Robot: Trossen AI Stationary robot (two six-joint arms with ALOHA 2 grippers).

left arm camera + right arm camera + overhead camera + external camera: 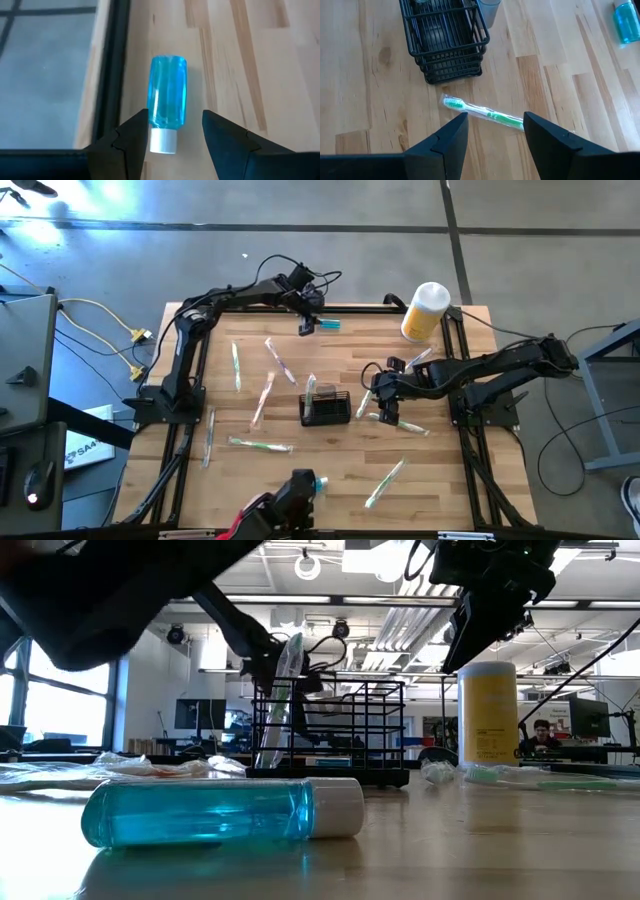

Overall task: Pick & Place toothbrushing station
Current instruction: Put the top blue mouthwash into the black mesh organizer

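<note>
Looking mid-frame, we see a wrapped toothbrush beside the caddy; our right pincer hangs spread, empty, above it.

Caddy: black wire mesh. Bench: pale wood planks, black frame. Bottle: clear blue, white cap. Cylinder beyond the caddy: yellow, white lid. Toothbrush beside the caddy: green-and-white, clear wrapper.

The toothbrushing station, a small black wire caddy, stands upright near the middle of the wooden table, one wrapped toothbrush inside.
</note>
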